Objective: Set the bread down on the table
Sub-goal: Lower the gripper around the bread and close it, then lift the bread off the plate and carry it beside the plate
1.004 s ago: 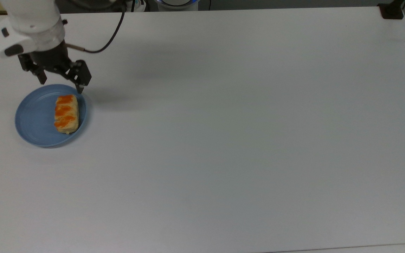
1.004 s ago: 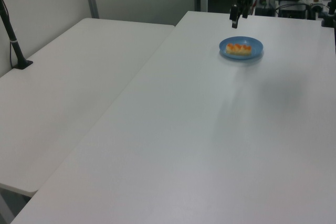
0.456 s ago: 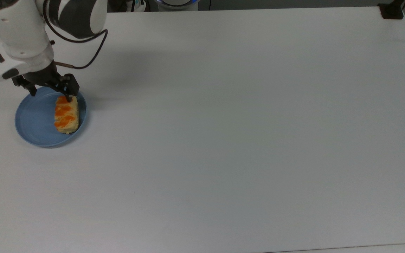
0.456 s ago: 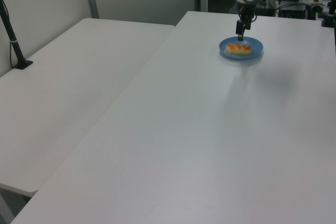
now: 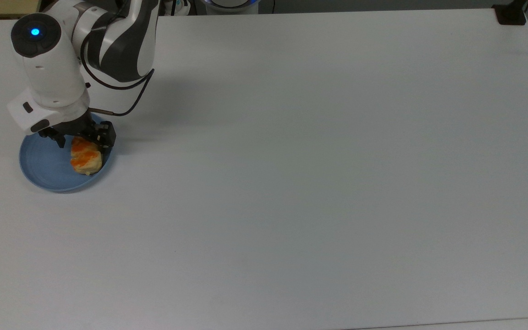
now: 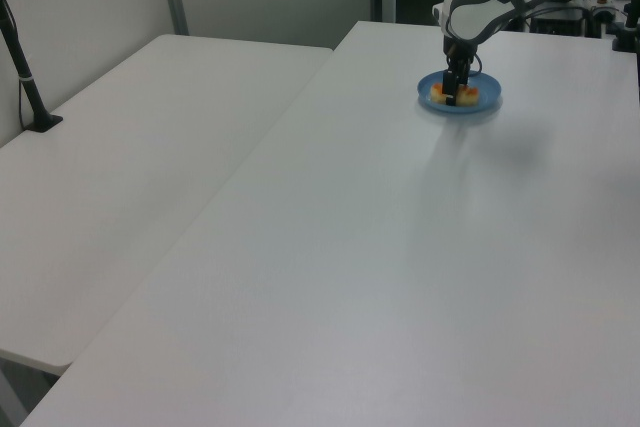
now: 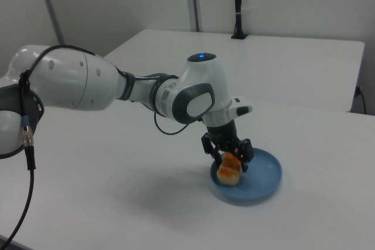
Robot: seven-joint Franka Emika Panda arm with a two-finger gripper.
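While you watch, here is how things stand:

Hand: your hand (image 5: 83,141) is down low over the blue plate, with one finger on each side of the bread's far end. The fingers (image 7: 245,155) are spread apart and I can't see them squeezing it, so the hand looks released.

Bread: the bread (image 5: 86,157) lies on the plate, on the side nearer the top view's right. Its orange patches face up. In the right view you see it (image 7: 227,172) poking out below the fingers.

Plate: the blue plate (image 5: 44,165) sits on the desk near the top view's left edge. In the left view it (image 6: 485,99) is far back.

Desk: the white desk (image 5: 319,174) is wide and plain.

Arm: your white arm (image 7: 76,83) reaches across the desk to the plate.
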